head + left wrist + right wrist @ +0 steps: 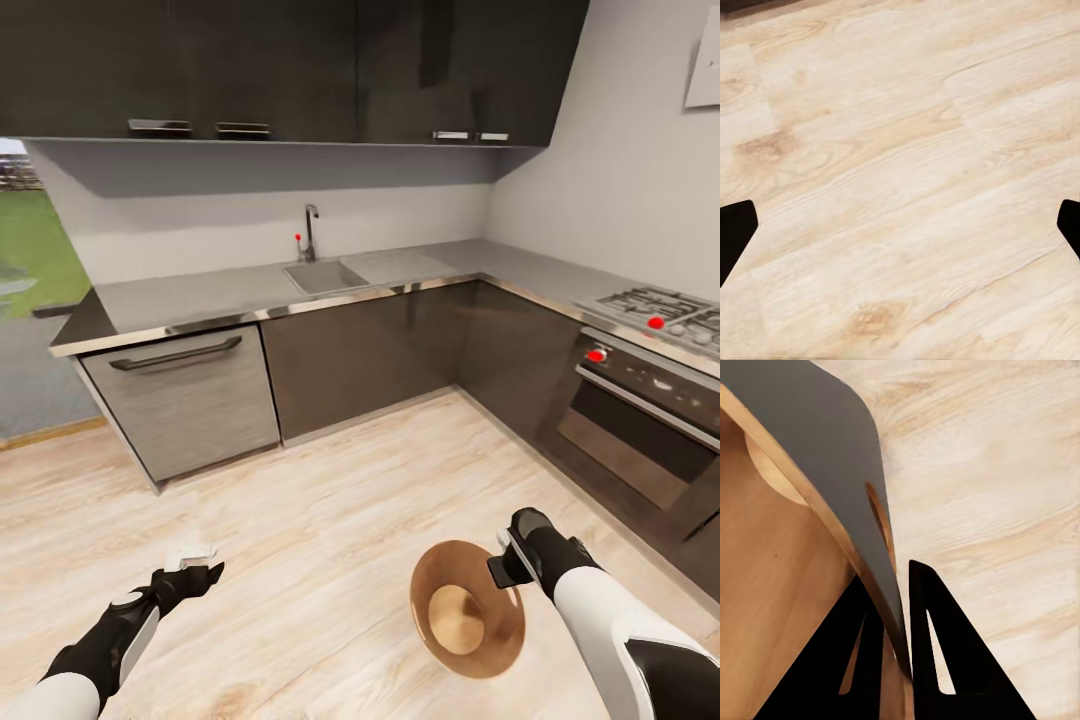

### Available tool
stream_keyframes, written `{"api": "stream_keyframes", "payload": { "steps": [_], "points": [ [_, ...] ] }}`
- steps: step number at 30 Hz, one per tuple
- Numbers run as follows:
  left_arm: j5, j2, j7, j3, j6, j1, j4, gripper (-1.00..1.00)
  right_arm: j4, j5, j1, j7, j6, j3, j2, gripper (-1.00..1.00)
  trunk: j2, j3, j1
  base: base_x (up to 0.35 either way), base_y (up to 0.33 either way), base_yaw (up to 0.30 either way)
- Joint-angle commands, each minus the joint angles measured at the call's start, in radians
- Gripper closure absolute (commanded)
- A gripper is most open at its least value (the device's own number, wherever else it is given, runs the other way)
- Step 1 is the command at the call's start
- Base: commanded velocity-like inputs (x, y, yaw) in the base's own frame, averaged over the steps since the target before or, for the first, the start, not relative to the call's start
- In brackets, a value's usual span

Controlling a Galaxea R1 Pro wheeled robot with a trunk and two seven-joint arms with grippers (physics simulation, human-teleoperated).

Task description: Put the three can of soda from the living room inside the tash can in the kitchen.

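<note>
The right claw (508, 560) is clenched on the rim of the round tapered bucket, grey outside and tan wood inside (467, 608), carried mouth-up just inboard over the pale wood floor (330, 500), while the left claw (195, 572) hangs released, holding nothing.

White forearm shells, black wrists, left tool (200, 575) and right tool (503, 560) with black wedge fingers (945, 645)
</note>
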Motion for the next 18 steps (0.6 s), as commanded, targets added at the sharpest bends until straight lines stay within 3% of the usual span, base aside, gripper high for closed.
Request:
{"api": "stream_keyframes", "payload": {
  "steps": [1, 8, 18],
  "points": [
    [0.000, 0.000, 0.000, 0.000, 0.000, 0.000, 0.000, -1.00, 0.000, -0.012, 0.000, 0.004, 0.001, -0.002, 0.001, 1.00, 0.000, 0.000, 0.000, 0.000, 0.000, 0.245],
    [0.000, 0.000, 0.000, 0.000, 0.000, 0.000, 0.000, -1.00, 0.000, -0.012, 0.000, 0.003, 0.001, -0.002, 0.001, 1.00, 0.000, 0.000, 0.000, -0.004, 0.073, 0.245],
    [-0.002, -0.001, 0.000, -0.001, 0.001, 0.000, 0.000, -1.00, 0.000, -0.012, 0.000, 0.001, 0.001, -0.002, 0.002, 1.00, 0.000, 0.000, 0.000, -0.106, 0.223, 0.245]
  ]
}}
